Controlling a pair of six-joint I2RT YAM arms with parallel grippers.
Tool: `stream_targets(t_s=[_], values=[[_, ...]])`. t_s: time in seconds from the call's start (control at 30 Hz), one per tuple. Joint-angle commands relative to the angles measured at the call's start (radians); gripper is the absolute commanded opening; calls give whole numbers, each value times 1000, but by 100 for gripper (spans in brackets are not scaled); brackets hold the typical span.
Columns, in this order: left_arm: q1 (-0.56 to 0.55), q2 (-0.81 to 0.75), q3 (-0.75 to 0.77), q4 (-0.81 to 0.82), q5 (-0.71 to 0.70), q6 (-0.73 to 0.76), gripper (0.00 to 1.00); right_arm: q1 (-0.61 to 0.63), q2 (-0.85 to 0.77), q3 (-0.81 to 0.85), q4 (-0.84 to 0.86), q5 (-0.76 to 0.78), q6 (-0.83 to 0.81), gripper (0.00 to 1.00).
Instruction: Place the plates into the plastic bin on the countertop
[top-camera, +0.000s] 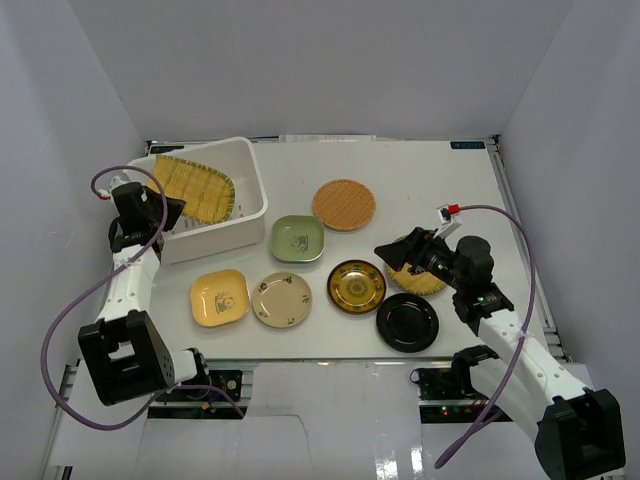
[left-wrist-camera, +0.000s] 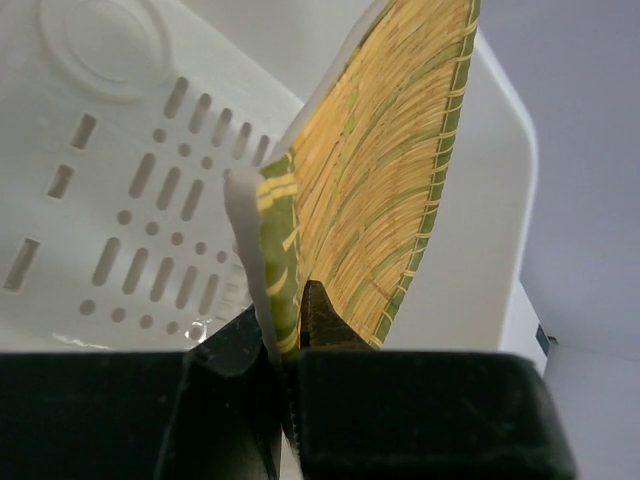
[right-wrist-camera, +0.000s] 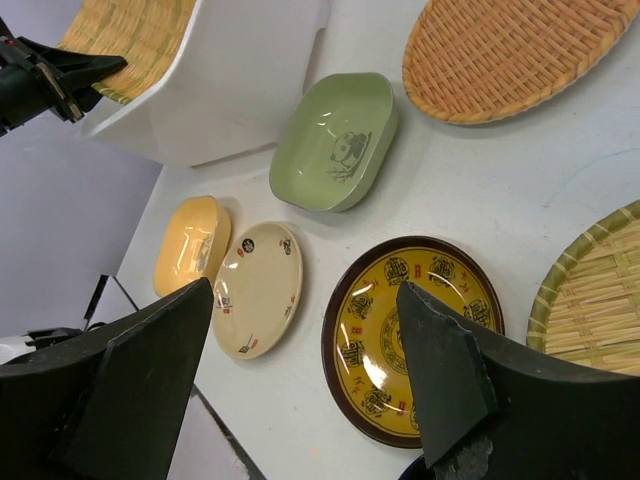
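Observation:
My left gripper (top-camera: 172, 212) is shut on the rim of a tan woven plate with a green edge (top-camera: 195, 187), holding it tilted over the white plastic bin (top-camera: 222, 228). The left wrist view shows the fingertips (left-wrist-camera: 318, 312) pinching that plate (left-wrist-camera: 380, 170) above the slotted bin floor (left-wrist-camera: 120, 200). My right gripper (top-camera: 395, 250) is open and empty, hovering above another green-rimmed woven plate and beside the gold-patterned dark plate (right-wrist-camera: 392, 330).
On the countertop (top-camera: 440, 190) lie a round tan woven plate (top-camera: 344, 204), a green squarish plate (top-camera: 298, 238), a yellow squarish plate (top-camera: 220, 297), a cream round plate (top-camera: 281, 299) and a glossy black plate (top-camera: 407, 322). Grey walls stand around.

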Motion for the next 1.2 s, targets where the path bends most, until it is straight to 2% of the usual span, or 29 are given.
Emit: stream_targets(t_s=[0.0,0.07,0.1,0.13,0.17,0.3,0.47,0.5,0.57,0.77,0.9,1.0,1.17], values=[[8,29,32,31,-10,6,0,3,12,-11,7,14,-40,80],[8,68,44,14,-9,15,0,3,20,-11,6,40,-53,80],[8,77,47,13,-7,20,4,3,32,-13,6,54,-56,80],[8,86,50,7,-9,28,10,2,40,-14,7,83,-60,80],[8,95,55,4,-17,34,24,2,61,-14,7,99,-65,80],[8,135,88,-13,-23,60,52,3,138,13,17,159,-76,80],[8,140,99,-5,-11,60,77,2,279,69,49,203,-89,80],[8,137,102,-4,-3,60,90,2,299,79,52,212,-94,79],[6,114,113,-1,32,57,98,2,367,122,57,244,-105,77],[8,-68,70,57,129,6,98,-3,591,298,76,326,-116,77],[8,-132,18,36,176,-3,98,-7,753,424,86,376,-96,77],[8,-174,-11,33,268,6,98,-29,879,510,89,322,-41,77],[-23,-314,-60,24,286,49,98,-33,1031,590,132,252,64,73]])
